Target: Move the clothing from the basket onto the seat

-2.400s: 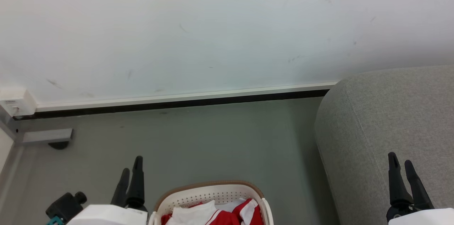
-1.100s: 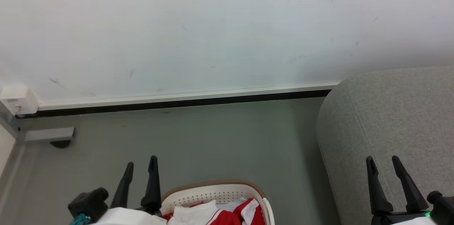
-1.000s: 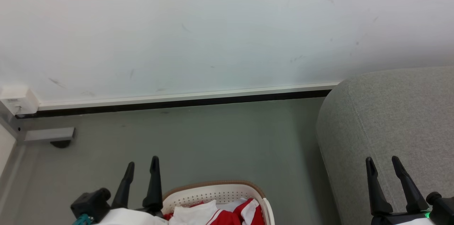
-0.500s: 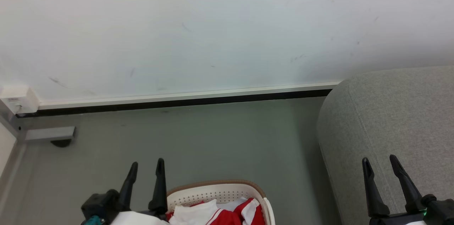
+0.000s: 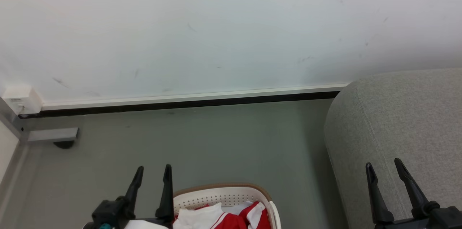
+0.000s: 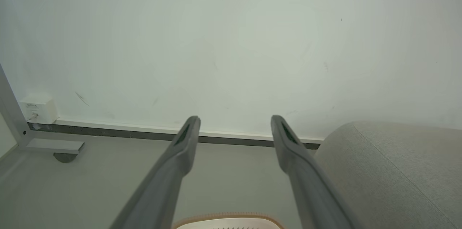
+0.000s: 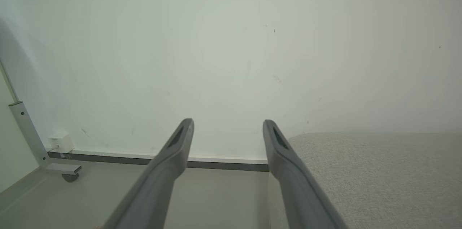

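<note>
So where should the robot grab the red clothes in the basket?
Probably the raised red fold on top of the clothing, pinched from straight above. The basket walls ring the pile, so the sides are blocked. The open left pincer sits nearest.

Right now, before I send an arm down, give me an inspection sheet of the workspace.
Surface: grey floor, bare where visible.
Job's things: basket on the floor at the head view's bottom edge; red-and-white clothing inside it; seat to the robot's right, nothing on its visible part.
Clutter: nothing seen.
Grippers: left gripper open, holding nothing, beside the basket; right gripper open, holding nothing, in front of the seat.
Cables: short thin cord plugged into the white wall box at far left.
Surroundings: scuffed white wall, baseboard, small white wall box, metal frame foot at far left.
</note>
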Robot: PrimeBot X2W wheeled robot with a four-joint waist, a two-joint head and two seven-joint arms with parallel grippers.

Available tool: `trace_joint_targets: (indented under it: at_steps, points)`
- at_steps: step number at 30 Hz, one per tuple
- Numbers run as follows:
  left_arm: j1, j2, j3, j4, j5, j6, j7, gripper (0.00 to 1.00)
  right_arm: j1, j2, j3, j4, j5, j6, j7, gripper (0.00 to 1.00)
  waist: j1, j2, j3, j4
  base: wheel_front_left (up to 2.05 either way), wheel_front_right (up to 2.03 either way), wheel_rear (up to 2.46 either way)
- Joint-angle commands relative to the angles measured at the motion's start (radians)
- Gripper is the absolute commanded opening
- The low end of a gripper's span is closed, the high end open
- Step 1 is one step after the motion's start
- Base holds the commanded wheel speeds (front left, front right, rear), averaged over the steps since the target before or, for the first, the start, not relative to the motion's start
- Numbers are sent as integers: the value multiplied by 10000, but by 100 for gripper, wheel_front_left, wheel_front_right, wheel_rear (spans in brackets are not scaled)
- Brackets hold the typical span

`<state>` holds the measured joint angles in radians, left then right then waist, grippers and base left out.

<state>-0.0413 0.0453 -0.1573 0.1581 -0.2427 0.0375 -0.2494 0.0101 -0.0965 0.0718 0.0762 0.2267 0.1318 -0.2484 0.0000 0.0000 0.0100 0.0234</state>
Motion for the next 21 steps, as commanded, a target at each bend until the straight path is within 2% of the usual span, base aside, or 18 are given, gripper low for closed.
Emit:
trace_joint_targets:
  at_steps: [1,7,21]
  points:
    - [72,83,0,13,263,12,-93,100,132,-23,24,-28,-211,-20,-101,100,0,0,3,2,0,0,0]
    - [107,87,-15,111,605,26,-164,100,152,-1,-2,36,-381,-21,-176,100,0,0,6,9,0,0,0]
    - [123,84,110,373,570,-136,-155,100,150,132,-82,142,-16,-21,-175,100,0,0,-40,-15,0,0,0]
